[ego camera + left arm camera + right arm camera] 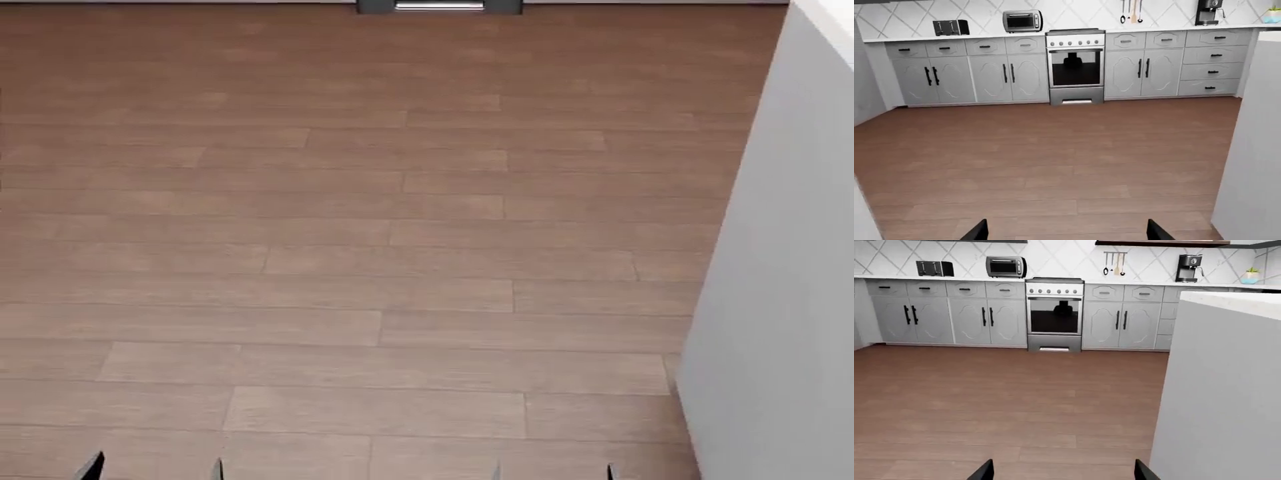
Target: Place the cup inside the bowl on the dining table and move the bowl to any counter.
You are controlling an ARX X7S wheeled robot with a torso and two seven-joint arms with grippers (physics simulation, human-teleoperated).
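Out on the open wooden floor (334,250), facing the kitchen wall, with neither cup nor bowl to be seen in any view. Judged as the search-and-approach step, ahead of any grasp: nothing picked up, nothing placed, no table top looked over yet. Left gripper (1069,231) spread wide, just two dark tips in shot, bare floor between them, nothing held. Right gripper (1064,471) likewise wide apart and empty. Next, probably: turn or roll towards the tall white block (1227,390) close on the right, lift the gaze enough to see over its top, and find out whether cup and bowl sit there. Cannot tell from here whether that block is the dining table or a counter. Only after that, reach for the cup. From the head view, little beyond floorboards, the block's plain side, a sliver of the oven's foot at the far edge, and four fingertips low down; no wall, no worktop. From the wrist views, far more: grey cabinets (987,75), oven (1075,65), toaster (951,27), coffee machine (1187,267) and the long counter (894,277) under the tiled wall, a possible resting place for the bowl later. From the right wrist alone, a narrow strip of the block's top, too little to say what stands on it.
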